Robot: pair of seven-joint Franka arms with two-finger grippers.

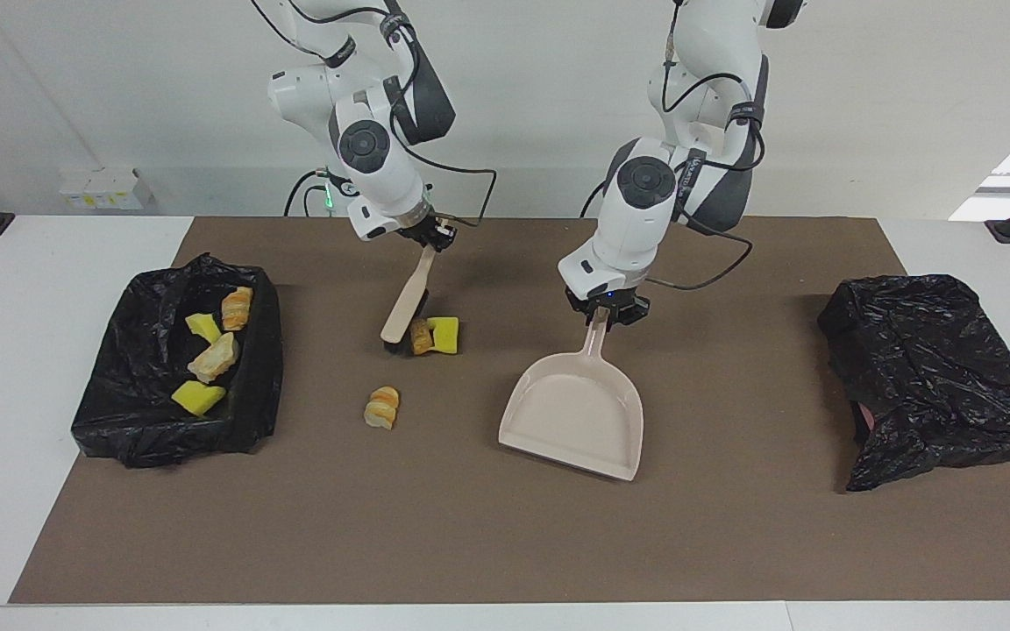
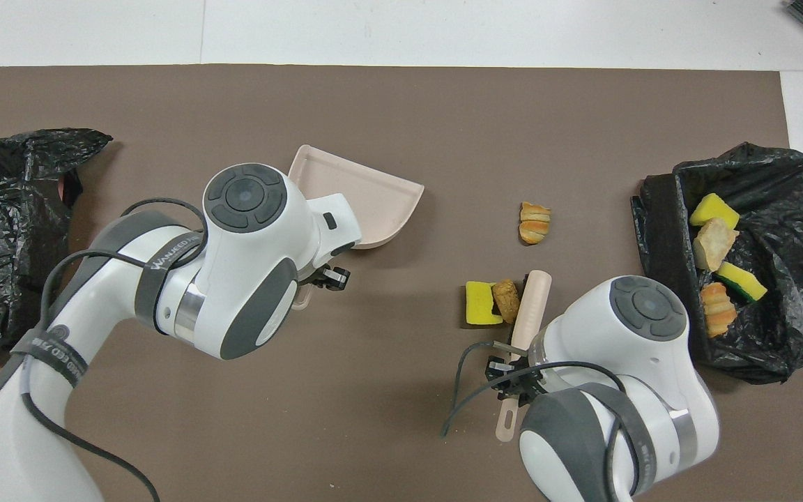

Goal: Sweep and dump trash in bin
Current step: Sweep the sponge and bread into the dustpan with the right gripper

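The bin [image 1: 176, 368], toward the right arm's end of the table, held four scraps [image 1: 211, 355]. At its 3 o'clock in the facing view, one scrap [image 1: 381, 407] lay alone on the mat [image 1: 733, 526]. The right gripper [image 1: 431, 238] pinched the brush [image 1: 406, 302], whose head touched two scraps [image 1: 433, 336]. The left gripper [image 1: 603, 313] was pressed on the handle of the dustpan [image 1: 573, 414], tilted at the scraps' 4 o'clock.
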